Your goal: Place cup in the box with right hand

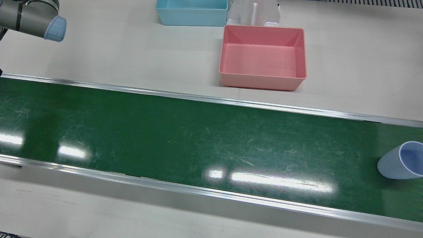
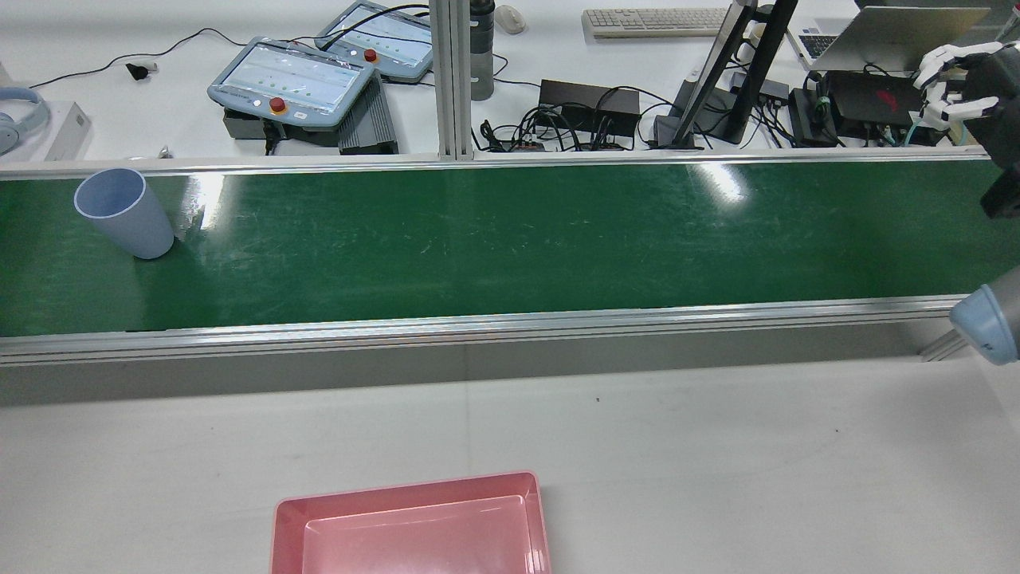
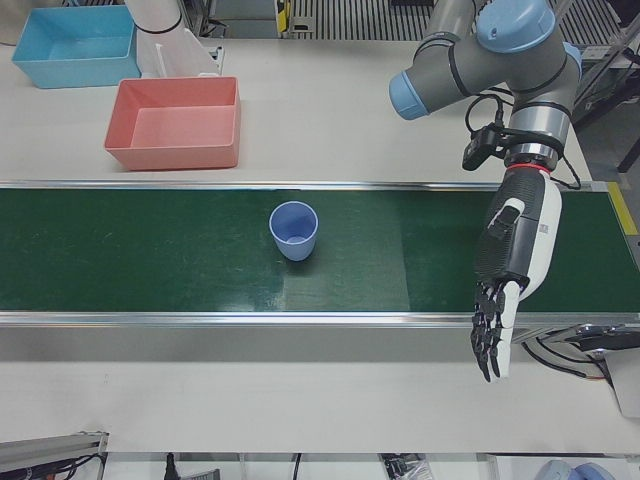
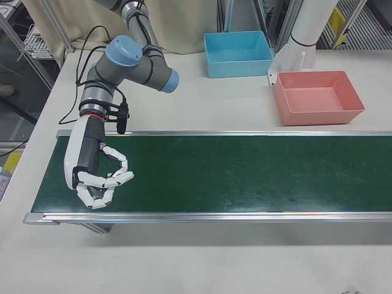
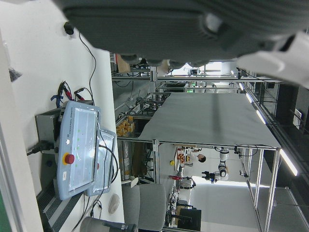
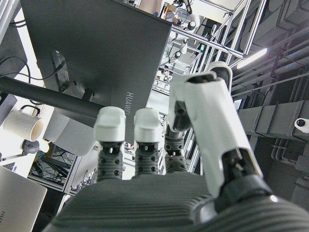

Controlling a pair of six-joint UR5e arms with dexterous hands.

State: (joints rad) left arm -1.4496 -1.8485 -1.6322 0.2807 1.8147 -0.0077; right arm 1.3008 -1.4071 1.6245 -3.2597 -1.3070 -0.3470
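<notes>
A light blue cup (image 1: 401, 160) stands upright on the green conveyor belt (image 1: 165, 132); it also shows in the rear view (image 2: 123, 211) and the left-front view (image 3: 294, 230). The pink box (image 1: 261, 81) sits empty on the white table beside the belt, and shows in the right-front view (image 4: 321, 116). My right hand (image 4: 98, 174) hangs over the belt's far end from the cup, empty, with its fingers loosely curled and apart; it shows in the rear view (image 2: 952, 76) too. My left hand (image 3: 500, 290) is open, fingers nearly level, at the belt's operator-side edge, well apart from the cup.
A blue box (image 1: 191, 18) stands behind the pink one, next to a white pedestal (image 1: 254, 13). Aluminium rails (image 1: 211, 99) edge the belt. Teach pendants (image 2: 291, 80), cables and a monitor stand (image 2: 717, 80) lie beyond the belt in the rear view.
</notes>
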